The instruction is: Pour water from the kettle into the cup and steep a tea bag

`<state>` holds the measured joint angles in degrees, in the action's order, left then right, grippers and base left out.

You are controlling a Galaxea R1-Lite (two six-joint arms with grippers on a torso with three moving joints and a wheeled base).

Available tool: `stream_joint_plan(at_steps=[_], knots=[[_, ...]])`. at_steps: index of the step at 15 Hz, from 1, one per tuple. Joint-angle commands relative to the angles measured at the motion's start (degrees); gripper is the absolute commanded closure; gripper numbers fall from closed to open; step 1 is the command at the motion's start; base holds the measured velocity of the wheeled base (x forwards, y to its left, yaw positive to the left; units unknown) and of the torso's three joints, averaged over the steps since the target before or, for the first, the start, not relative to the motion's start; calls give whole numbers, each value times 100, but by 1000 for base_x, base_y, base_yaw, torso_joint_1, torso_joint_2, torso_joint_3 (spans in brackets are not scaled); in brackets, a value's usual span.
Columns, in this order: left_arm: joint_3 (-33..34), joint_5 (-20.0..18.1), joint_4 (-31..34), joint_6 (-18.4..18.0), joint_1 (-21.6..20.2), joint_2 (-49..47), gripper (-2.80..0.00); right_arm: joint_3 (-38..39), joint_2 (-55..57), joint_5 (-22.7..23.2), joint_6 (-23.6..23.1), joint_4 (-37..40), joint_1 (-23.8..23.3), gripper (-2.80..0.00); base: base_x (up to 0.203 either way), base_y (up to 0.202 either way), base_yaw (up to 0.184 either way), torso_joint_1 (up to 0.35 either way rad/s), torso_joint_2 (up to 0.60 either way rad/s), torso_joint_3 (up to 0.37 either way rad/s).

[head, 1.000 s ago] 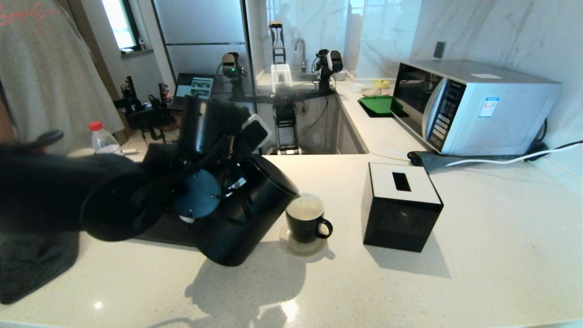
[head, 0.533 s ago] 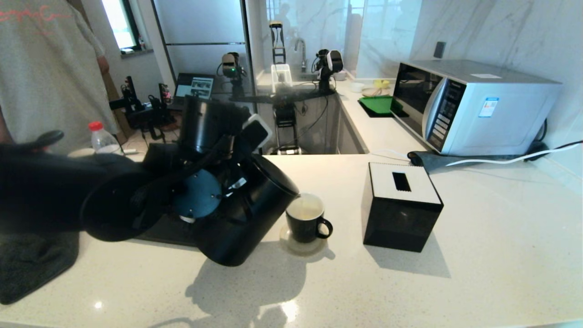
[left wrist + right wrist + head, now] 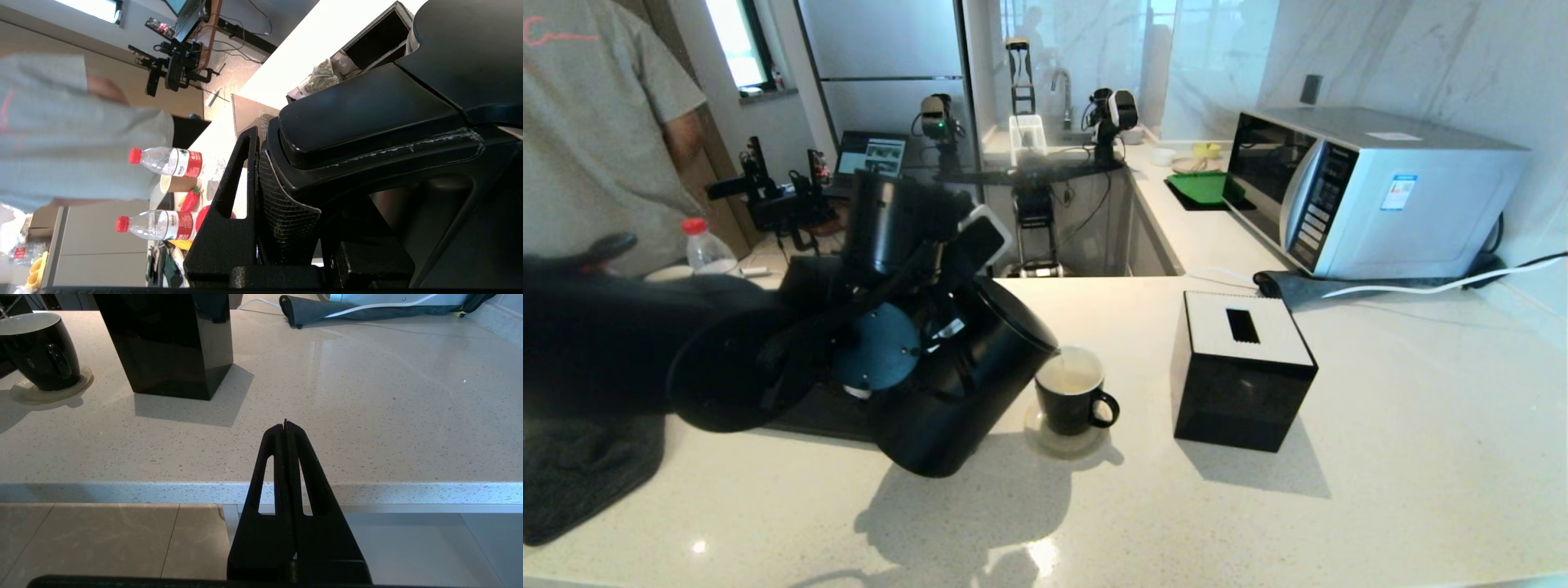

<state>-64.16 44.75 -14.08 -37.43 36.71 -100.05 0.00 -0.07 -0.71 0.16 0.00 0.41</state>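
The left gripper (image 3: 286, 212) clamps the handle of the black kettle (image 3: 964, 384), tilted with its spout over the black mug (image 3: 1072, 400) on a coaster left of the black tissue box (image 3: 1241, 371). The right gripper (image 3: 285, 426), fingers pressed together, hangs off the counter's near edge.

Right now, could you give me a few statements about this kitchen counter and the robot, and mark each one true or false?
1. The kettle is tilted with its top toward the cup. True.
2. The left end effector is clamped on the kettle's handle. True.
3. The cup lies on its side. False: it stands upright on a round coaster.
4. The right end effector is holding the tissue box. False: it is shut on nothing, off the near edge of the counter.
5. The microwave door hangs wide open. False: it is closed.
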Motion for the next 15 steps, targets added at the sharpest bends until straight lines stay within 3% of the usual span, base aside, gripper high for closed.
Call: stream_joint_plan(at_steps=[1, 8, 15], knots=[[0, 25, -7, -19, 21, -6, 0, 0, 7, 0, 2, 0, 2, 0, 0, 0, 0, 0, 0, 0], [24, 1, -92, -28, 18, 3, 0, 0, 7, 0, 2, 0, 2, 0, 0, 0, 0, 0, 0, 0], [426, 33, -475, 577, 19, 147, 0, 0, 7, 0, 2, 0, 2, 0, 0, 0, 0, 0, 0, 0]])
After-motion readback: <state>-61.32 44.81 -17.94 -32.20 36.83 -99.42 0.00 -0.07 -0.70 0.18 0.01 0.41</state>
